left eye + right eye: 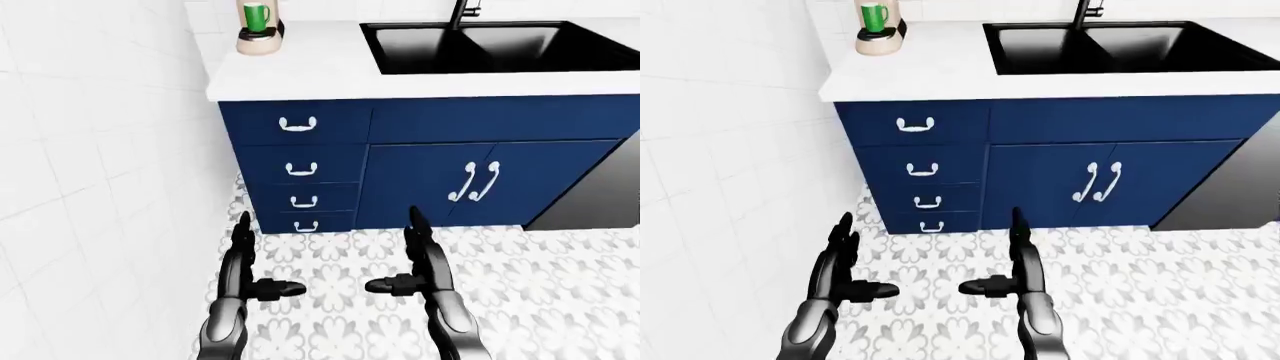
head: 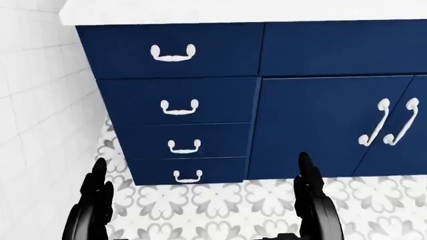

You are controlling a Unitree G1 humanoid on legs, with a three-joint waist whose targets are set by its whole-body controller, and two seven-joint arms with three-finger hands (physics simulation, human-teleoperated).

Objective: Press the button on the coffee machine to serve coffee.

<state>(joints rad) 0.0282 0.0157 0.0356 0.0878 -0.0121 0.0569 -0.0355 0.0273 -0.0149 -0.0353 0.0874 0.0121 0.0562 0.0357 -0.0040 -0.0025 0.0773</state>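
Note:
The coffee machine (image 1: pixel 262 28) stands at the top left of the white counter (image 1: pixel 310 67), only its beige base showing, with a green mug (image 1: pixel 257 16) on it. Its button is out of view. My left hand (image 1: pixel 250 259) and right hand (image 1: pixel 408 259) hang low over the patterned floor, far below the counter. Both are open, fingers straight up and thumbs pointing inward, holding nothing.
A black double sink (image 1: pixel 500 46) with a dark faucet (image 1: pixel 462 11) is set in the counter to the right. Below are navy drawers (image 1: pixel 298 169) and cabinet doors (image 1: pixel 480 184) with white handles. A white tiled wall (image 1: pixel 90 150) runs along the left. A grey appliance panel (image 1: pixel 600 195) shows at the right edge.

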